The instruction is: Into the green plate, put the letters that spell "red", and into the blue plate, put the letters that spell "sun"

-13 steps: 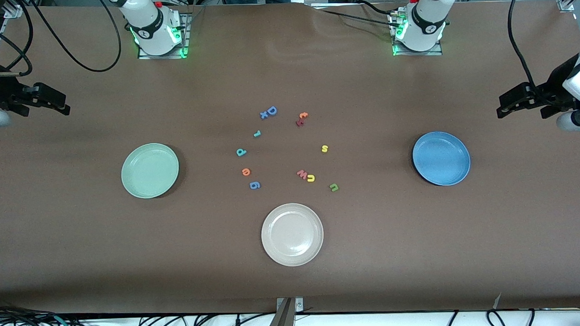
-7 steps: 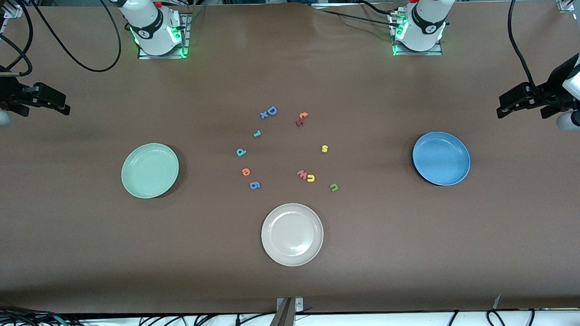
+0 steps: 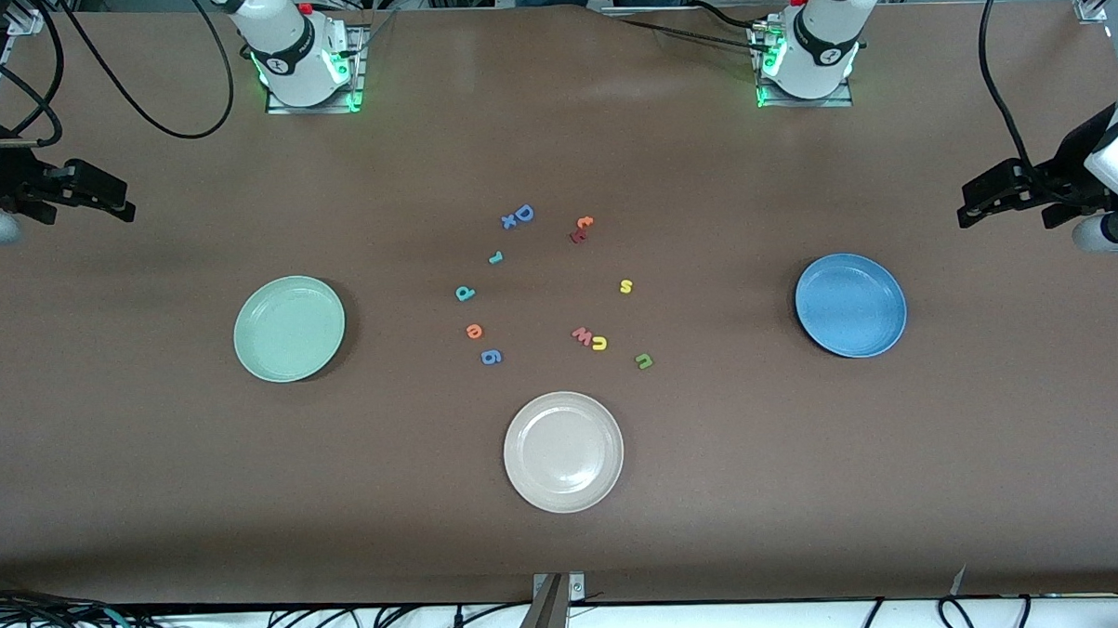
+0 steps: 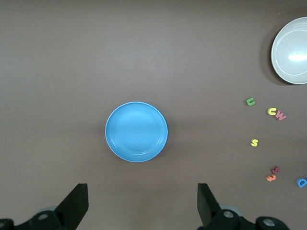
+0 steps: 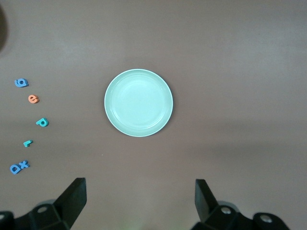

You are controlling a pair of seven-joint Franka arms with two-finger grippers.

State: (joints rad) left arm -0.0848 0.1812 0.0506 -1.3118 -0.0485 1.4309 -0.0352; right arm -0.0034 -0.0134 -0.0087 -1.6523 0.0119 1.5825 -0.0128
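- Our worktop [image 3: 553, 147] looks the same as a second ago; nothing has moved, so no sorting has begun.
- Green plate [image 3: 289, 328] toward the right arm's end and blue plate [image 3: 851, 305] toward the left arm's end lie bare.
- We wait: right gripper [image 5: 139, 203] over the green plate's end, left gripper [image 4: 143, 206] over the blue plate's end, jaws spread wide, holding nothing.
- "r" [image 3: 496, 258], "d" [image 3: 465, 293], "e" [image 3: 474, 331] lie mid-worktop.
- "s" [image 3: 626, 287], yellow arch [image 3: 599, 342], olive arch [image 3: 643, 360] lie nearer the blue plate.
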